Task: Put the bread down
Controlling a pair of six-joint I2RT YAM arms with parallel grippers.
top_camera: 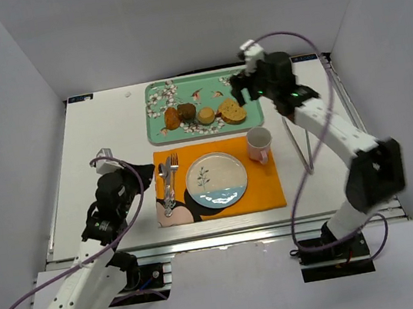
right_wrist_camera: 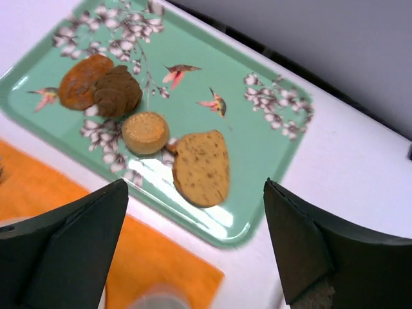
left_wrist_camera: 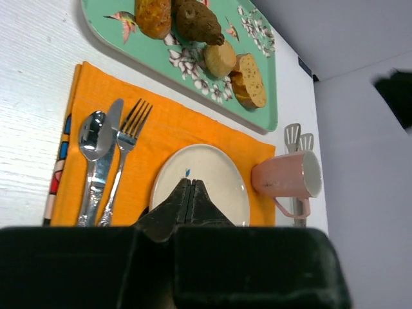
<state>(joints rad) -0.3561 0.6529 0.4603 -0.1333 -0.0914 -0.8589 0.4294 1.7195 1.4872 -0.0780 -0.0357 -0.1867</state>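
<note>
The bread is a tan slice on the green floral tray, beside a round muffin. It shows in the left wrist view as the bread and in the right wrist view as the bread. My right gripper hangs open above the tray's right end, over the tan slice, with nothing between its jaws. My left gripper is shut and empty by the placemat's left edge; its tips point at the white plate.
A round muffin lies between a dark brown chunk and the bread. On the orange placemat are the plate, a spoon, knife and fork, and a pink mug. Metal tongs lie right of the mug.
</note>
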